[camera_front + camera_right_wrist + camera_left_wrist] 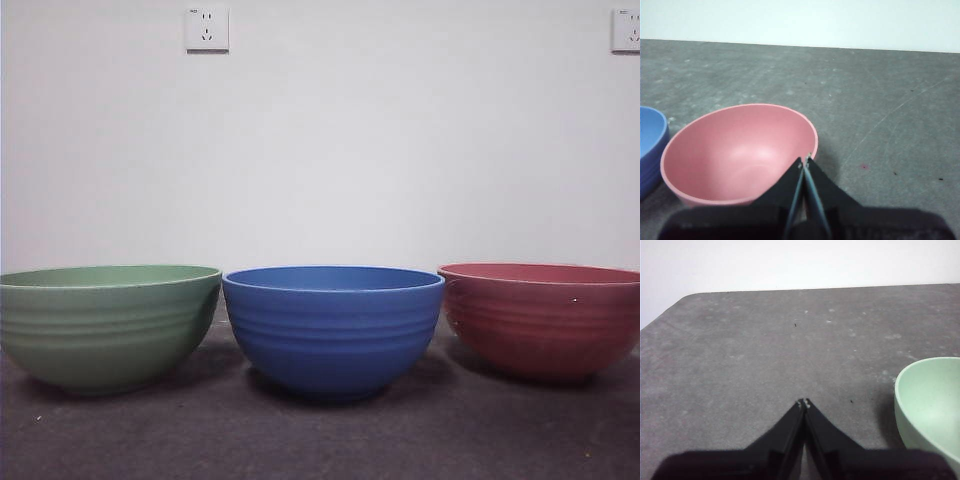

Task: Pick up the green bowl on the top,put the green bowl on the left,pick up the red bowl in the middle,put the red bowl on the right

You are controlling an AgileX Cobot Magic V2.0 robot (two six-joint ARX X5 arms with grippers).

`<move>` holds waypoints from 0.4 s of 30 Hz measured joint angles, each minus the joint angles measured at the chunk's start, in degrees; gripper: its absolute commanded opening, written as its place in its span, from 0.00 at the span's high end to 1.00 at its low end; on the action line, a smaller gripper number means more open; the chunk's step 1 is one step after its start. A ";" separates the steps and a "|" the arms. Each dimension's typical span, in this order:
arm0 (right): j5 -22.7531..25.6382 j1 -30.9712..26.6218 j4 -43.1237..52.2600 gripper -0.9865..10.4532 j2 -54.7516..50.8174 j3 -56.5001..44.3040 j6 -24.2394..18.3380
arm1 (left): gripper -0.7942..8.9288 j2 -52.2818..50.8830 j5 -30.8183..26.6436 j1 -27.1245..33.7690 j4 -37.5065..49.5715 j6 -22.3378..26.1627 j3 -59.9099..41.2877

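Three ridged bowls stand in a row on the grey table. The green bowl (108, 325) is on the left, a blue bowl (333, 328) in the middle and the red bowl (545, 316) on the right, each upright and apart. My left gripper (804, 402) is shut and empty above bare table, beside the green bowl (932, 400). My right gripper (805, 159) is shut and empty, just over the near rim of the red bowl (735, 152). Neither gripper shows in the front view.
The blue bowl's rim (650, 140) shows beside the red bowl in the right wrist view. A white wall with two sockets (206, 28) stands behind the table. The table's rounded corner (682, 297) lies beyond the left gripper.
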 measured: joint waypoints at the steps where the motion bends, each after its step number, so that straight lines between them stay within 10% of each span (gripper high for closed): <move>1: 0.02 0.00 0.00 0.93 0.02 0.00 0.74 | 0.92 0.00 0.00 0.00 0.02 0.00 0.00; 12: 0.20 0.00 0.00 0.93 0.44 0.00 2.49 | 0.92 0.00 0.00 0.00 0.00 0.00 0.00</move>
